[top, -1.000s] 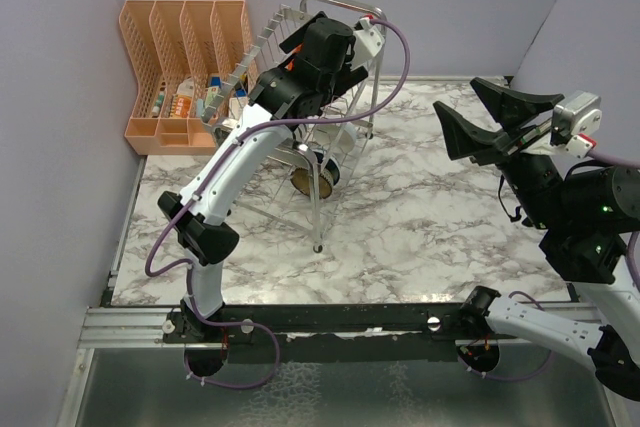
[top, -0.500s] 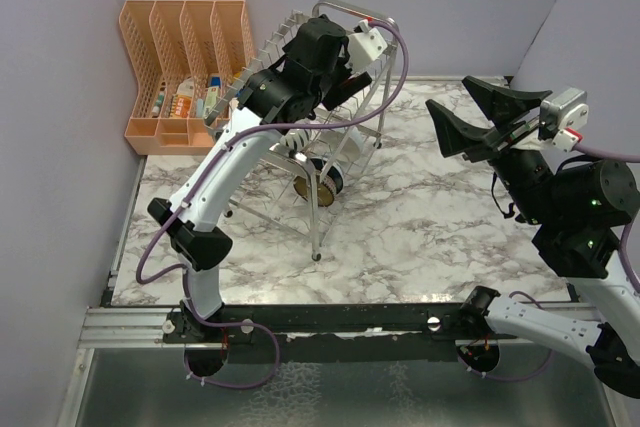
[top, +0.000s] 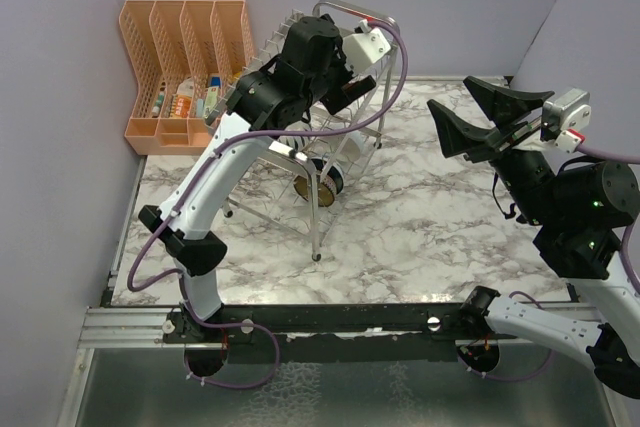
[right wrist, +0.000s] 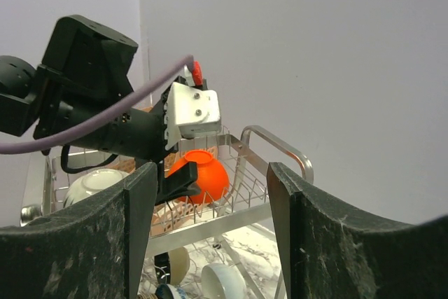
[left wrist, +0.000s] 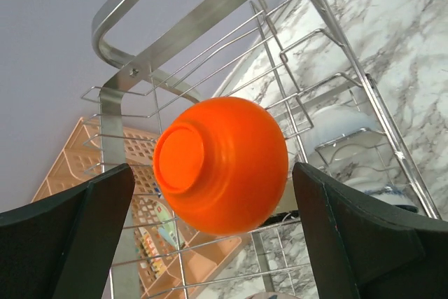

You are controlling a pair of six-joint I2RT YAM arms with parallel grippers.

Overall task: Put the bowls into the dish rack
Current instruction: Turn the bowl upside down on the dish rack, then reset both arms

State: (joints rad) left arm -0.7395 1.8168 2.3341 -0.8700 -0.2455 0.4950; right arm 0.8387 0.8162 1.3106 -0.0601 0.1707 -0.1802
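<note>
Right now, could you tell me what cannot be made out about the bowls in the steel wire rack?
- Top view: the left arm covers the shiny steel wire dish rack's upper tier and any bowls there.
- Left wrist view: the glossy red-orange bowl's own body hides its contact with the wires.
- Right wrist view: the bottom edge and that camera's own fingers cut off the lower-tier bowls.

In the top view, with twelve o'clock upward, the dish rack (top: 317, 212) stands on the table (top: 430, 217) at eleven o'clock of its middle, the organiser (top: 180, 57) just beside it at its ten o'clock. One bowl (left wrist: 224, 166) rests tilted on the rack's upper tier, with a second bowl (right wrist: 94, 183) on that tier at its nine o'clock in the right wrist view. Beneath them, lower bowls (top: 318, 179) lie in the bottom tier.
</note>
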